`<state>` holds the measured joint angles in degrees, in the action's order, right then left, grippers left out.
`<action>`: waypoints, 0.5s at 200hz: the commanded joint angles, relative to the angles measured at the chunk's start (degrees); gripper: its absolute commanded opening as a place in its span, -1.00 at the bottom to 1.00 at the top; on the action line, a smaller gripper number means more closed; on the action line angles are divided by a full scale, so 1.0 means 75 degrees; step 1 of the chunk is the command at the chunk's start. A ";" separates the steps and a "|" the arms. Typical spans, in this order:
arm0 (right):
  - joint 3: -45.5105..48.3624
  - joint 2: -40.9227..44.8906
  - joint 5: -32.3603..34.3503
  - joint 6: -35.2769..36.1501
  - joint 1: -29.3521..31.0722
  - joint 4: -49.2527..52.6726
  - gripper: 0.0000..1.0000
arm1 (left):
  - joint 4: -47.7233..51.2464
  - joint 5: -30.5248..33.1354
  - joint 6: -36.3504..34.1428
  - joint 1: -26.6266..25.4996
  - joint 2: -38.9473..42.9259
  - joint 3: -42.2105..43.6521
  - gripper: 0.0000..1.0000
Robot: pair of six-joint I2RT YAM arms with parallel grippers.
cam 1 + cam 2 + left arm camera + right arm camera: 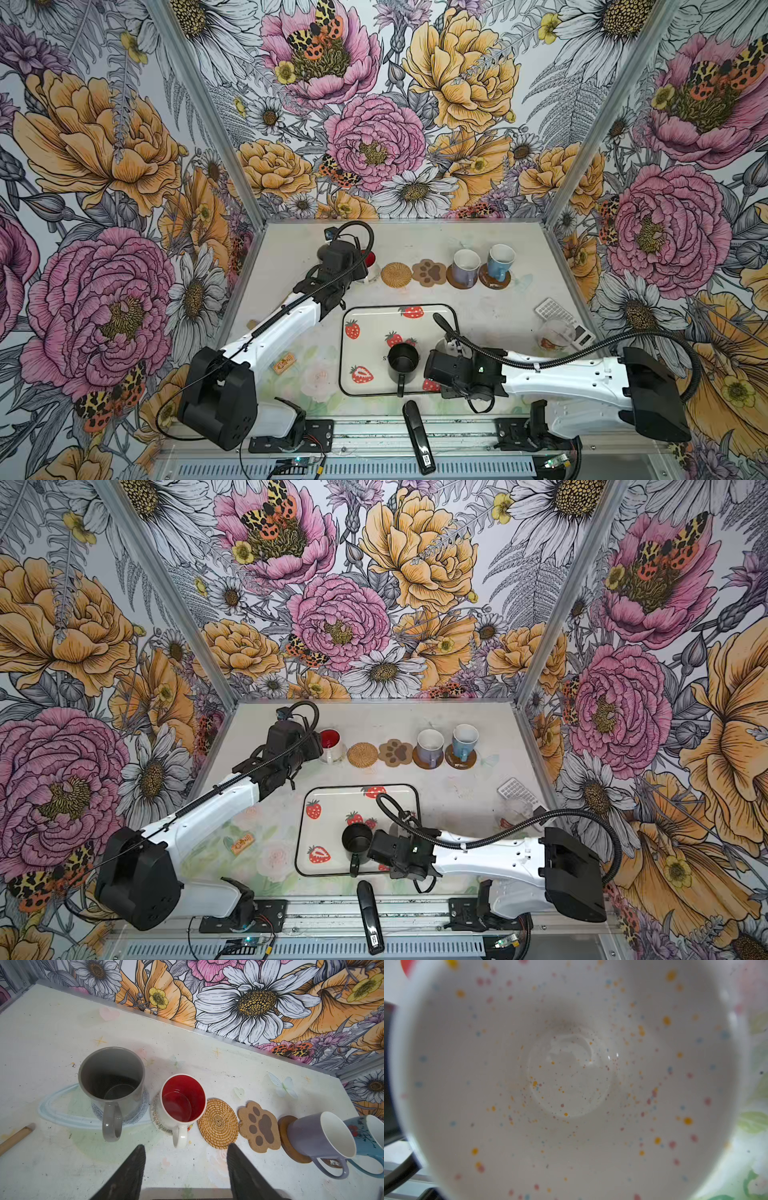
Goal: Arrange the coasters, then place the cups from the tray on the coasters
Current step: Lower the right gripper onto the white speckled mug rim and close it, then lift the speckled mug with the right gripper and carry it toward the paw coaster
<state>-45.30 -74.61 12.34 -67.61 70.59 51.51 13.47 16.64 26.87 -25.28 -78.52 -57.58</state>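
Jaws of the left gripper (pixel 186 1146) gape empty in the left wrist view, on the near side of the red-lined mug (pixel 182 1101); rattan coaster (pixel 218 1124) and paw coaster (pixel 258 1126) lie bare. Right wrist view: white mug (pixel 571 1074) fills it; jaw state cannot be told. Both top views: right gripper (pixel 438 365) over the near right of the tray (pixel 374 320), beside the black mug (pixel 402 361); a straight-up lift should clear it.

A black stapler (pixel 419 436) lies at front, a white calculator (pixel 557 311) at right.
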 commanded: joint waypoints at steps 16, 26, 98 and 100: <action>-0.0182 -0.0047 -0.0110 0.0449 -0.0182 -0.0083 -1.00 | -0.0122 -0.0133 0.0039 0.0101 -0.0075 0.0072 0.28; -0.0238 -0.0042 -0.0144 0.0589 -0.0240 -0.0071 -1.00 | -0.0121 -0.0133 0.0038 0.0115 -0.0068 0.0072 0.28; -0.0767 0.0362 -0.0073 0.1793 -0.1029 0.0261 -1.00 | -0.0141 -0.0142 0.0039 0.0213 -0.0073 0.0144 0.28; -0.0777 0.0377 -0.0074 0.1834 -0.1064 0.0270 -1.00 | -0.0138 -0.0144 0.0038 0.0226 -0.0076 0.0143 0.28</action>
<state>-47.42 -74.56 9.67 -58.37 64.86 53.17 13.45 16.43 26.87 -24.49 -78.52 -57.52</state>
